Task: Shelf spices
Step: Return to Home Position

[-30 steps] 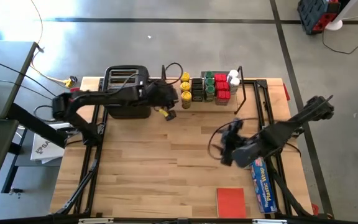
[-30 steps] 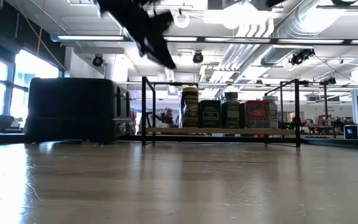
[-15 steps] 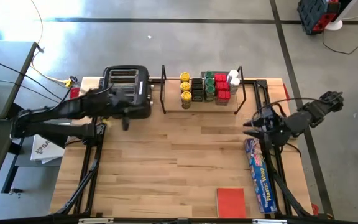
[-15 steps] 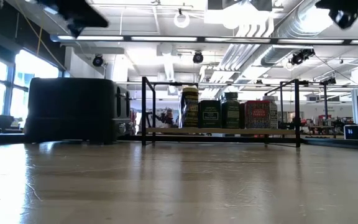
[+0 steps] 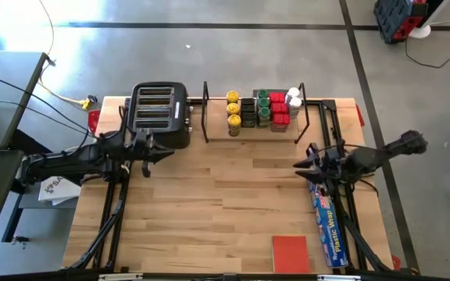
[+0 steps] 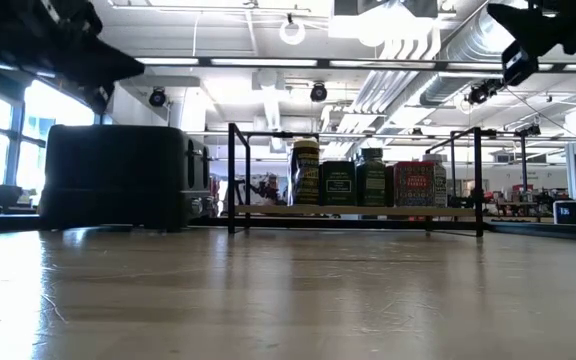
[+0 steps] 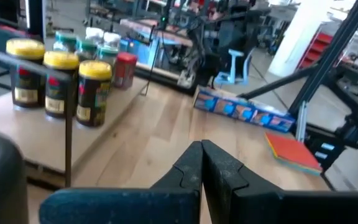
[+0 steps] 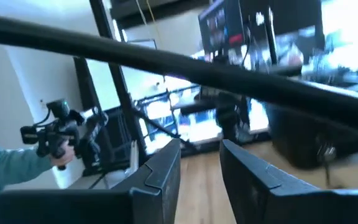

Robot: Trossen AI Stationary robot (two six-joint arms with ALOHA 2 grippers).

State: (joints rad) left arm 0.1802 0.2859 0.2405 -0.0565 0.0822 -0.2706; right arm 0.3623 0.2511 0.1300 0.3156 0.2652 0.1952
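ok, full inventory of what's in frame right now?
toaster: one, black, four-slot, table's top left in the high view
shelf: one, black wire frame with a light-wood board, just right of the toaster
spice containers: about a dozen, yellow, green and white lids plus red and black tins, in rows on the shelf
plastic-wrap box: one, blue, along the table's right edge
flat square: one, red, bottom edge, left of the box
table: one, light wood
left gripper: shut, empty, just below the toaster in the high view
right gripper: open, empty, over the box's upper end
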